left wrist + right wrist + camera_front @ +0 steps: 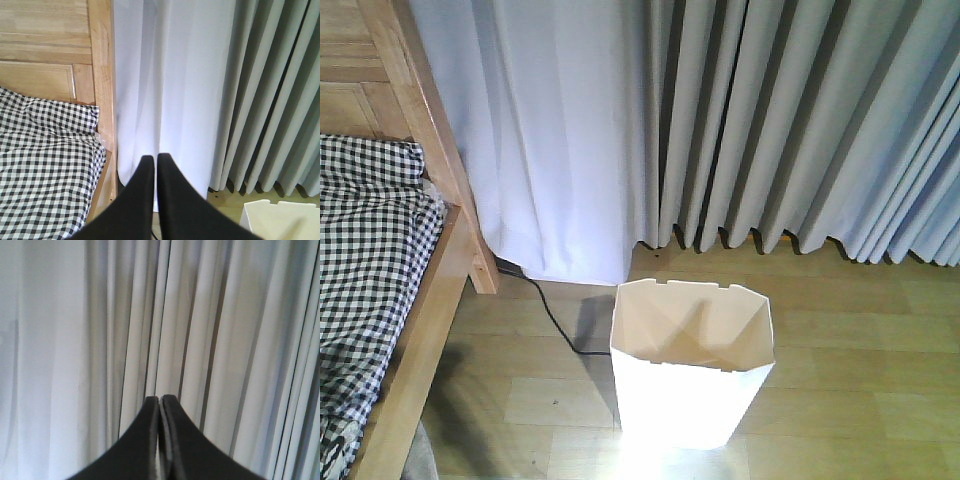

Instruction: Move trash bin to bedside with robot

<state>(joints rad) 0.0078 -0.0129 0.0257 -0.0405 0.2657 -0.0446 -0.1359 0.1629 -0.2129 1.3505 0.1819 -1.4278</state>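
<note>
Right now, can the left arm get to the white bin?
Probably yes. The trash bin stands alone on open floor, its corner showing low and right of the closed left gripper, nothing between them.

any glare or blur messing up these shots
Front view: glare washes out the trash bin front and the floor below it. Left wrist view: sharp, closed left gripper dark. Right wrist view: soft focus, curtain evenly lit behind the closed right gripper.

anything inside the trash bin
The trash bin looks empty: the front view shows only its bare creased inner walls with a shadow across them. Its very bottom is hidden by the near wall, so something small and flat lying there could not be seen.
</note>
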